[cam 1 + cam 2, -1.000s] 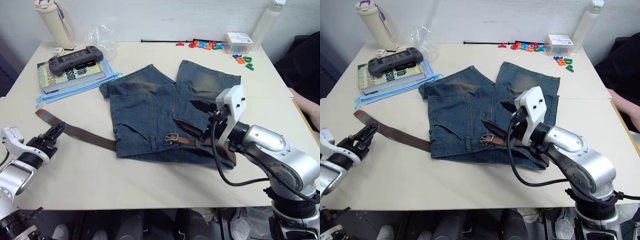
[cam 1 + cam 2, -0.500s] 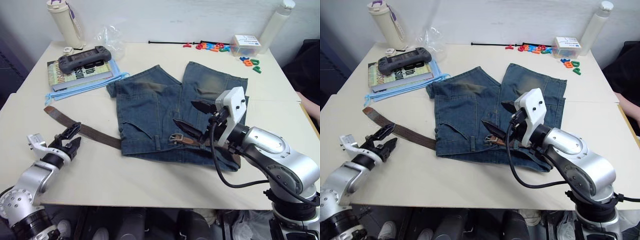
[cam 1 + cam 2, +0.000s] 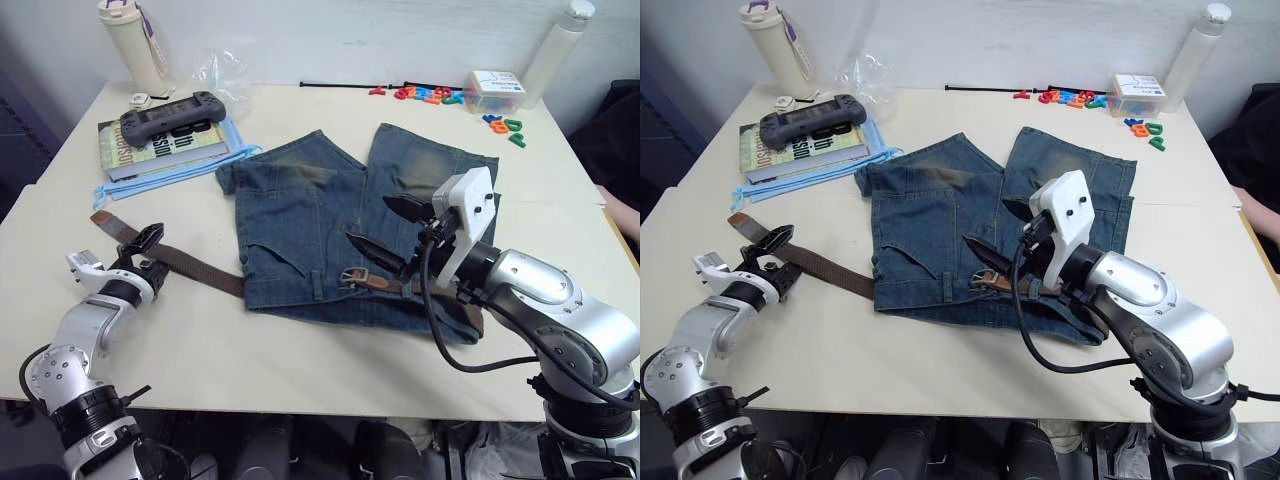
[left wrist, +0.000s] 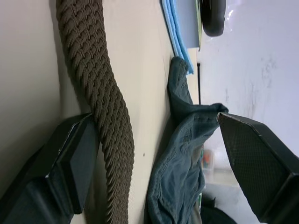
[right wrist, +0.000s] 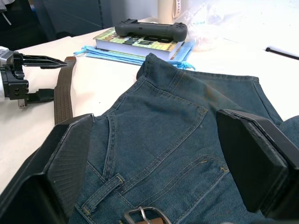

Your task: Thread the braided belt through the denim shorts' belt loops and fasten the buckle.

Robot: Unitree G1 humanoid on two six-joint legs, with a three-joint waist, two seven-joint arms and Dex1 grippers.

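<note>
Laid flat in the middle of the table (image 3: 300, 370) are the denim shorts (image 3: 330, 220), waistband toward the robot, probably so that the belt loops (image 3: 316, 286) face up and can take the strap. Already lying along the waistband is the braided belt (image 3: 195, 265), with the buckle (image 3: 350, 275) resting on the denim near the centre and the free tail running out at 9 o'clock from the shorts onto the bare table. Hovering just above the buckle end, a little toward 3 o'clock of it, is the right gripper (image 3: 385, 230), fingers spread wide and holding nothing, likely kept there to steady or receive the buckle. Low over the belt tail, at 9 o'clock from the shorts, sits the left gripper (image 3: 145, 250), also spread apart; in the left wrist view one finger (image 4: 74, 163) touches the strap while the other stands well apart, so no grasp yet. Beyond, at 11 o'clock, a book (image 3: 160, 145) with a game controller (image 3: 170, 108) on it.
</note>
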